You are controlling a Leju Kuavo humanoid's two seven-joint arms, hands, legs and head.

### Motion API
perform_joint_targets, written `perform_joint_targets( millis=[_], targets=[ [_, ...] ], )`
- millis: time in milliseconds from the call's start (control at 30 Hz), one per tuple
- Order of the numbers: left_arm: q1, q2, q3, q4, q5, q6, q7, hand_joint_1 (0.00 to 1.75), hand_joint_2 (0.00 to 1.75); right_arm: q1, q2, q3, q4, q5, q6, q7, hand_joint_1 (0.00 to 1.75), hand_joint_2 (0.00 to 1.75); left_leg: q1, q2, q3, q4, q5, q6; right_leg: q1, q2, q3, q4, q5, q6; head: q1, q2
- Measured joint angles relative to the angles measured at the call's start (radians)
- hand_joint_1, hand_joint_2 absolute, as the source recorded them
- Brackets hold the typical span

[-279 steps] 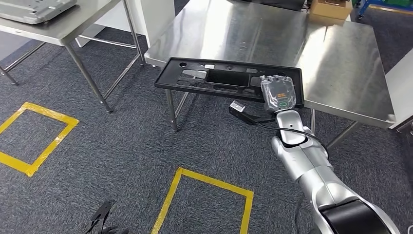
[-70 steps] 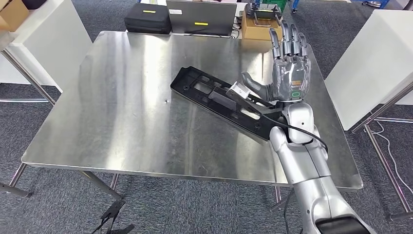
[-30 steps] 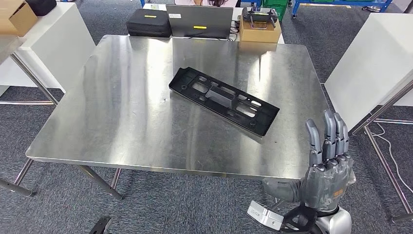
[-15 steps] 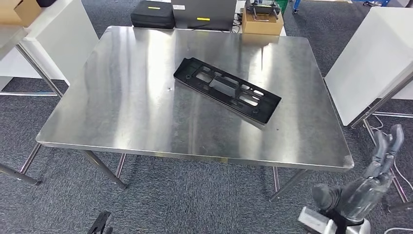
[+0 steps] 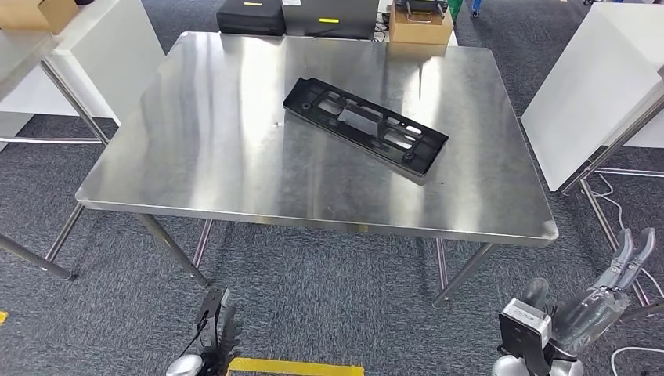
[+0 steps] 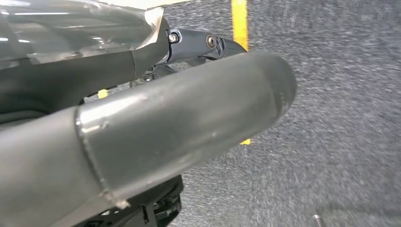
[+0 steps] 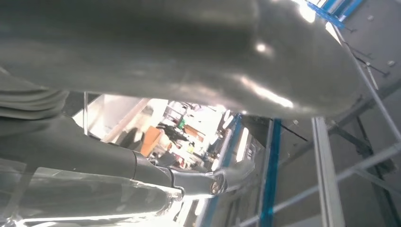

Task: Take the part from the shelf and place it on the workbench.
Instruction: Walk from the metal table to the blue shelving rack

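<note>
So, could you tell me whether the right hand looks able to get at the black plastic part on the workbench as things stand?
Probably not without raising the arm. The right hand hangs low beside the workbench, below its top, fingers apart and holding nothing. The black plastic part lies mid-table with nothing on or around it, so the way looks free.

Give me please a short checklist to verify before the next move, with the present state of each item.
1. Black part lies flat on the workbench: ok.
2. Part sits well inside the table edges, nothing overhanging: ok.
3. Right robot hand holds nothing, fingers apart, low beside the table: ok.
4. Left robot hand low near the floor, off the workbench: ok; open or shut: cannot tell.
5. Nothing else lies on the workbench around the part: ok.
</note>
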Motion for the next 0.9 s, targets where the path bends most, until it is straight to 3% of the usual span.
perform_joint_targets(
  millis=[100,133,200,267,300,333,367,400,433,500,567,633,700,767,800,833,867,900],
  targets=[
    [0.016,-0.001,-0.034,-0.021,0.047,0.035,-0.020,0.00,0.00,-0.020,0.012,-0.039,0.037,-0.098,0.000,0.017,0.00,0.00,-0.009,0.002,-0.018,-0.003,0.019,0.031,0.003,0.004,-0.010,0.000,0.015,0.026,0.002,0.000],
    [0.023,-0.001,-0.051,-0.031,0.072,0.051,-0.023,0.00,0.00,-0.033,0.014,-0.062,0.069,-0.173,0.000,0.021,0.00,0.00,-0.011,0.004,-0.027,-0.007,0.030,0.045,0.002,0.005,-0.022,0.013,0.000,0.027,0.003,0.000],
    [0.038,0.001,-0.089,-0.054,0.124,0.081,-0.023,0.00,0.00,-0.068,0.009,-0.117,0.165,-0.358,0.000,0.021,0.00,0.00,-0.011,0.009,-0.053,-0.011,0.056,0.065,-0.002,0.006,-0.061,0.099,-0.076,0.018,0.007,0.000],
    [0.056,0.006,-0.132,-0.071,0.170,0.107,-0.020,0.00,0.00,-0.104,-0.003,-0.172,0.282,-0.543,0.000,0.019,0.00,0.00,-0.014,0.009,-0.086,-0.011,0.082,0.071,-0.001,0.006,-0.098,0.229,-0.152,0.016,0.011,0.000],
    [0.064,0.010,-0.153,-0.077,0.189,0.119,-0.018,0.00,0.00,-0.121,-0.012,-0.198,0.345,-0.631,0.001,0.024,0.00,0.00,-0.016,0.009,-0.103,-0.010,0.095,0.071,0.000,0.006,-0.101,0.274,-0.162,0.022,0.011,0.000],
    [0.072,0.015,-0.173,-0.082,0.207,0.129,-0.016,0.00,0.00,-0.138,-0.022,-0.220,0.408,-0.715,0.002,0.034,0.00,0.00,-0.018,0.009,-0.120,-0.009,0.108,0.071,0.001,0.006,-0.087,0.290,-0.153,0.030,0.011,0.000],
    [0.077,0.019,-0.191,-0.085,0.222,0.140,-0.015,0.00,0.00,-0.156,-0.032,-0.241,0.473,-0.794,0.003,0.053,0.00,0.00,-0.020,0.009,-0.136,-0.009,0.121,0.070,0.003,0.006,-0.054,0.269,-0.131,0.037,0.011,0.000],
    [0.080,0.023,-0.207,-0.088,0.234,0.151,-0.014,0.00,0.00,-0.175,-0.044,-0.260,0.539,-0.851,0.004,0.082,0.00,0.00,-0.022,0.009,-0.150,-0.008,0.133,0.069,0.005,0.006,-0.005,0.216,-0.110,0.040,0.011,0.000],
    [0.082,0.027,-0.224,-0.094,0.242,0.163,-0.013,0.00,0.00,-0.196,-0.061,-0.281,0.616,-0.871,0.004,0.133,0.00,0.00,-0.023,0.009,-0.161,-0.008,0.144,0.066,0.009,0.006,0.051,0.136,-0.107,0.033,0.010,0.000],
    [0.088,0.031,-0.256,-0.117,0.248,0.185,-0.002,0.00,0.00,-0.232,-0.094,-0.352,0.792,-0.777,0.002,0.257,0.00,0.00,-0.023,0.008,-0.168,-0.011,0.165,0.057,0.020,0.005,0.136,0.003,-0.125,0.012,0.009,0.000],
    [0.103,0.034,-0.287,-0.154,0.248,0.197,0.021,0.00,0.00,-0.240,-0.118,-0.455,0.959,-0.538,0.000,0.361,0.00,0.00,-0.019,0.004,-0.166,-0.021,0.185,0.043,0.030,0.005,0.154,-0.040,-0.130,-0.005,0.011,0.000],
    [0.125,0.043,-0.308,-0.189,0.248,0.199,0.042,0.00,0.00,-0.224,-0.126,-0.550,1.076,-0.281,0.000,0.441,0.00,0.00,-0.015,0.003,-0.171,-0.021,0.179,0.029,0.020,0.005,0.148,-0.048,-0.107,-0.019,0.014,0.000],
    [0.146,0.057,-0.323,-0.216,0.248,0.194,0.053,0.00,0.00,-0.205,-0.123,-0.628,1.160,-0.071,0.000,0.524,0.00,0.00,-0.012,0.005,-0.192,0.043,0.089,0.017,0.007,0.004,0.130,-0.053,-0.078,-0.036,0.011,0.000],
    [0.160,0.068,-0.334,-0.235,0.247,0.186,0.061,0.00,0.00,-0.186,-0.119,-0.688,1.228,0.102,0.000,0.598,0.00,0.00,-0.010,0.007,-0.214,0.173,-0.020,0.003,0.008,0.002,0.101,-0.048,-0.054,-0.044,0.007,0.000],
    [0.164,0.073,-0.339,-0.241,0.246,0.181,0.064,0.00,0.00,-0.178,-0.118,-0.704,1.263,0.178,0.006,0.638,0.00,0.00,-0.008,0.007,-0.215,0.226,-0.039,-0.003,0.008,0.001,0.085,-0.045,-0.043,-0.042,0.007,0.000],
    [0.166,0.076,-0.344,-0.244,0.244,0.178,0.068,0.00,0.00,-0.173,-0.117,-0.712,1.296,0.246,0.017,0.679,0.00,0.00,-0.005,0.007,-0.206,0.256,-0.037,-0.008,0.008,0.000,0.067,-0.040,-0.033,-0.040,0.007,0.000],
    [0.167,0.079,-0.349,-0.246,0.242,0.174,0.071,0.00,0.00,-0.169,-0.117,-0.711,1.328,0.313,0.043,0.728,0.00,0.00,-0.001,0.007,-0.181,0.252,-0.016,-0.012,0.007,-0.001,0.049,-0.034,-0.025,-0.036,0.006,0.000],
    [0.164,0.080,-0.355,-0.246,0.240,0.170,0.074,0.00,0.00,-0.166,-0.118,-0.702,1.355,0.379,0.088,0.782,0.00,0.00,0.003,0.008,-0.139,0.214,0.007,-0.015,0.006,-0.001,0.032,-0.025,-0.018,-0.031,0.006,0.000]
  ],
)
